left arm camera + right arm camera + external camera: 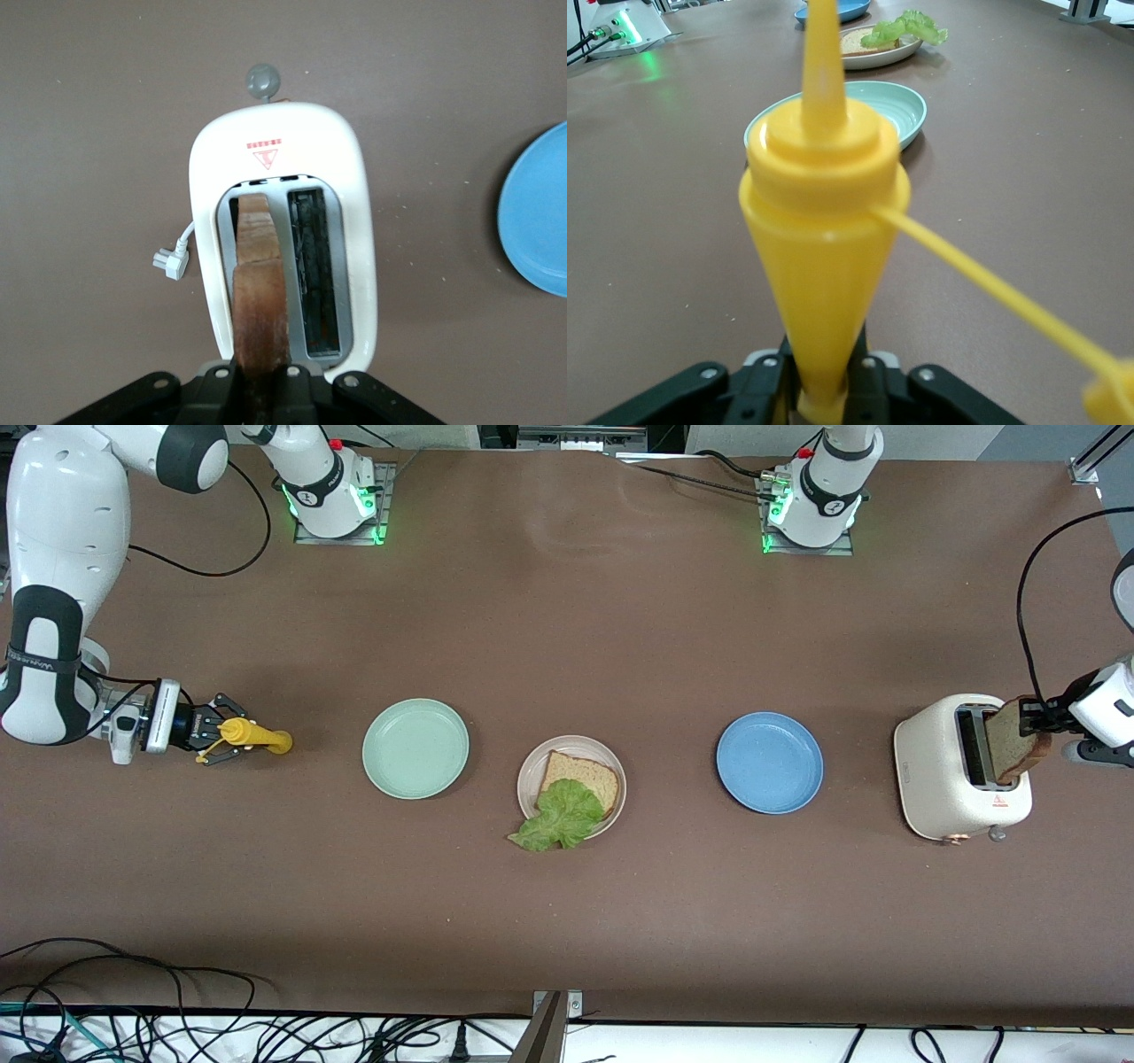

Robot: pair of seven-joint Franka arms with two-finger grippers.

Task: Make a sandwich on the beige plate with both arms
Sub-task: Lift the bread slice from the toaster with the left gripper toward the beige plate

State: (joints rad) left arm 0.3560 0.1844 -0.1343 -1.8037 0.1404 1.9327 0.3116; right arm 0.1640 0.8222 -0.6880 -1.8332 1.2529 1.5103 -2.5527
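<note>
The beige plate (614, 775) stands mid-table and carries one bread slice (586, 775) with a ruffled green lettuce leaf (558, 819) lying on it and hanging over the rim toward the front camera. A second toasted bread slice (1005, 746) stands partly in a slot of the white toaster (948, 788), and my left gripper (1033, 717) is shut on its upper edge. The left wrist view shows that slice (260, 283) edge-on between the fingers of the left gripper (260, 390). My right gripper (215, 735) is opening around a yellow squeeze bottle (257, 736), held level with its nozzle toward the plates.
A mint green plate (415, 747) lies between the yellow bottle and the beige plate. A blue plate (769, 762) lies between the beige plate and the toaster. The toaster's plug and cord (173, 258) lie beside it. Cables hang along the table's front edge.
</note>
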